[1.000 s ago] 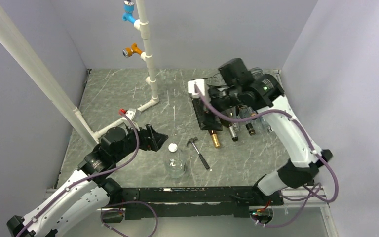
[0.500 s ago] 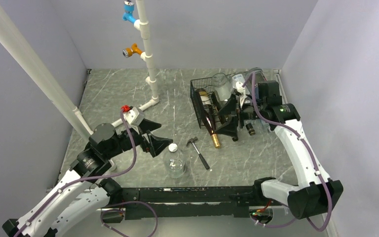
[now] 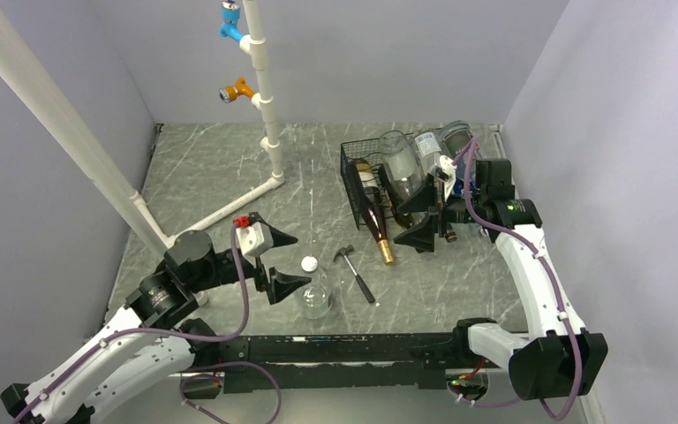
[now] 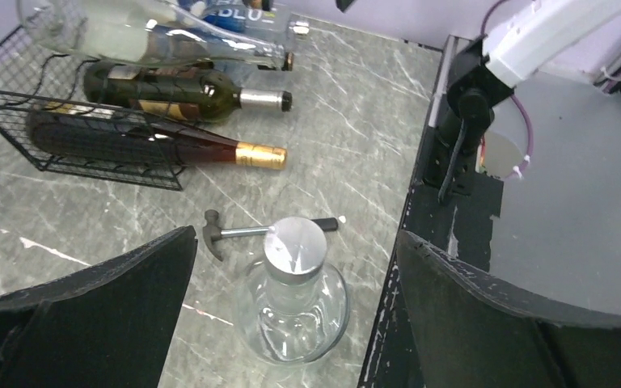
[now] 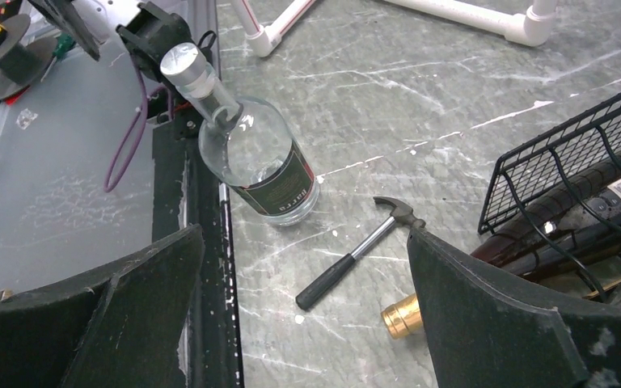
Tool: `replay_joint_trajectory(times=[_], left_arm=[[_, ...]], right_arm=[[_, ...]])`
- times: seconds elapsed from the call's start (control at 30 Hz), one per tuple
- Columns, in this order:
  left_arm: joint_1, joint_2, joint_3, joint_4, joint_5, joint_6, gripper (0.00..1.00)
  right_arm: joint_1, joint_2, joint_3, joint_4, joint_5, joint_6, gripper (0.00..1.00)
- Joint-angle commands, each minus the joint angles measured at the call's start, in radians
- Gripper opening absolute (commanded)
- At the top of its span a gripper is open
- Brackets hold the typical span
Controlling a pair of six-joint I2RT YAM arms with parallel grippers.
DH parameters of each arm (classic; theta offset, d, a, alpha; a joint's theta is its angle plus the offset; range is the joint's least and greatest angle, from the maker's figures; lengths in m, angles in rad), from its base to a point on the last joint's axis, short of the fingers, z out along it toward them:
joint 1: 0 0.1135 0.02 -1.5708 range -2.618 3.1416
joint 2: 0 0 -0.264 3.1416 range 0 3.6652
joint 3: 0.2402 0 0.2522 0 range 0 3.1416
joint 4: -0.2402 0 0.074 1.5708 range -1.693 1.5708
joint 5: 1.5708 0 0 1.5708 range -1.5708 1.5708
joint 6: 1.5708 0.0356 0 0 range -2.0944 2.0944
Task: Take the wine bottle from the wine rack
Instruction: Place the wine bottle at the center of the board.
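Observation:
The black wire wine rack (image 3: 350,170) (image 4: 4,77) (image 5: 550,170) lies at the back right and holds several bottles on their sides. Lowest among them is a dark bottle with a gold cap (image 3: 376,223) (image 4: 162,145). A clear wine bottle (image 3: 313,299) (image 4: 293,295) (image 5: 260,168) with a silver cap stands upright on the table, off the rack. My left gripper (image 3: 287,262) (image 4: 295,242) is open just left of that bottle, touching nothing. My right gripper (image 3: 419,221) (image 5: 303,242) hangs open and empty at the rack's near end, by the bottle necks.
A small hammer (image 3: 356,272) (image 4: 242,232) (image 5: 356,250) lies between the standing bottle and the rack. A white PVC pipe frame (image 3: 265,97) (image 5: 453,16) rises at the back left, with a slanted pipe along the left. The black base rail (image 3: 344,349) runs along the near edge.
My left gripper has risen and shifted a little toward the near right, by the standing bottle's cap. The right arm swung off the top of the rack and its gripper came down at the rack's near end.

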Motion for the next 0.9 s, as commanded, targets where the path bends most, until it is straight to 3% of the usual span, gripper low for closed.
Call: replay_joint_trajectory(times=[0.0,0.43,0.67,0.87], left_arm=[[-0.029,-0.018,-0.069,0.103,0.055,0.133,1.0],[-0.063,0.026,-0.239,0.383,0.025,0.11,0.99],[-0.09,0.037,-0.314,0.503,-0.001,0.099,0.84],[-0.11,0.06,-0.315,0.506,-0.026,0.108,0.63]], right_arm=[[-0.006,-0.011,-0.014,0.054,-0.048,-0.032,1.0],[-0.006,-0.003,-0.019,0.042,-0.031,-0.053,1.0],[-0.007,-0.002,-0.021,0.037,-0.021,-0.056,1.0],[-0.007,0.006,-0.016,0.028,-0.021,-0.062,1.0]])
